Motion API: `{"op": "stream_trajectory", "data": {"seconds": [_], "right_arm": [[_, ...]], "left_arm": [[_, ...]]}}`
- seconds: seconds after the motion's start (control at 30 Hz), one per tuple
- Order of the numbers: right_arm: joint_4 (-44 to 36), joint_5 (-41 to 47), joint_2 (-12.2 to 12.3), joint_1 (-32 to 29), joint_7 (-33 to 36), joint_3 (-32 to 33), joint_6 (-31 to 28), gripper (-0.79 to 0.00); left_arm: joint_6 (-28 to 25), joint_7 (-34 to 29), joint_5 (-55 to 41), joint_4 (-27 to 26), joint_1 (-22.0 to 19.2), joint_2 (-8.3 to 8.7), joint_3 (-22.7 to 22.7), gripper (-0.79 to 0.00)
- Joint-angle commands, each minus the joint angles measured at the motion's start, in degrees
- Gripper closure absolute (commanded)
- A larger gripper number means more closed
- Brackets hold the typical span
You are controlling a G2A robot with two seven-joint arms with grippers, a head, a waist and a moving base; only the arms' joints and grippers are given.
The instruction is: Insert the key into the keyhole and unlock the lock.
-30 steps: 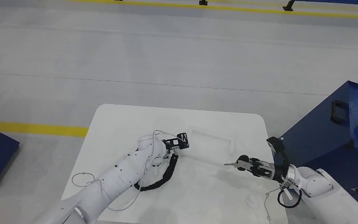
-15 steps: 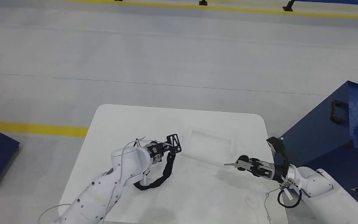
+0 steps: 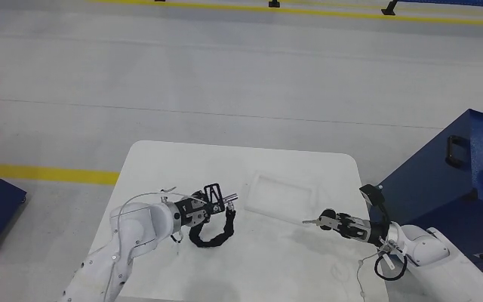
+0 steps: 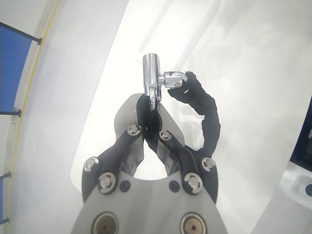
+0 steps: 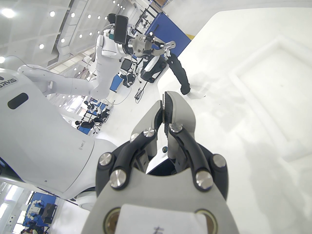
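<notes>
Two claws, both closed. The left gripper [image 4: 151, 104] pinches the lock [image 4: 151, 69] at one end of its chrome barrel, and its black-sleeved cable [image 4: 210, 115] hangs to the table [image 3: 302, 260]. Well apart, the right gripper [image 3: 326, 221] clamps the key [image 3: 309, 221], which juts past its fingertips.

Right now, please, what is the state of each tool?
Left tool: closed, holding the lock.
Right tool: closed, holding the key.
</notes>
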Motion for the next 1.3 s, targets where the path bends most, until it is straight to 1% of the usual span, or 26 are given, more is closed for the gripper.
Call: {"op": "stream_trajectory", "data": {"seconds": [0.0, 0.2, 0.37, 0.43, 0.57, 0.6, 1.1, 1.13, 1.17, 1.2, 1.27], "right_arm": [[0.0, 0.0, 0.0, 0.0, 0.0, 0.0, 0.0, 0.0], [0.0, 0.0, 0.0, 0.0, 0.0, 0.0, 0.0, 0.0], [0.0, 0.0, 0.0, 0.0, 0.0, 0.0, 0.0, 0.0], [0.0, 0.0, 0.0, 0.0, 0.0, 0.0, 0.0, 0.0], [0.0, 0.0, 0.0, 0.0, 0.0, 0.0, 0.0, 0.0], [0.0, 0.0, 0.0, 0.0, 0.0, 0.0, 0.0, 0.0], [0.0, 0.0, 0.0, 0.0, 0.0, 0.0, 0.0, 0.0], [0.0, 0.0, 0.0, 0.0, 0.0, 0.0, 0.0, 0.0], [0.0, 0.0, 0.0, 0.0, 0.0, 0.0, 0.0, 0.0], [0.0, 0.0, 0.0, 0.0, 0.0, 0.0, 0.0, 0.0], [0.0, 0.0, 0.0, 0.0, 0.0, 0.0, 0.0, 0.0]], "left_arm": [[-0.61, 5.25, 2.63, -0.67, 1.3, 0.4, -0.78, 0.0], [-3.83, 20.36, 6.52, -0.28, 2.97, 1.33, -2.56, 0.0], [-6.14, 31.17, 10.53, 0.86, 3.56, 2.12, -3.4, 0.0], [-6.62, 34.65, 12.38, 1.57, 3.42, 2.42, -3.63, 0.0], [-7.45, 39.07, 15.15, 2.78, 2.86, 2.84, -3.27, 0.0], [-7.82, 39.74, 15.94, 3.37, 2.31, 2.92, -3.06, 0.0], [-7.82, 39.74, 15.94, 3.37, 2.31, 2.92, -3.06, 0.0], [-6.28, 40.0, 15.33, 3.4, 2.82, 2.85, -3.02, 0.0], [-5.93, 40.04, 16.0, 2.91, 3.17, 2.87, -2.51, 0.0], [-4.28, 40.97, 15.49, 2.88, 3.56, 2.82, -2.48, 0.0], [-2.58, 42.94, 15.21, 2.65, 4.16, 2.81, -2.15, 0.0]]}}
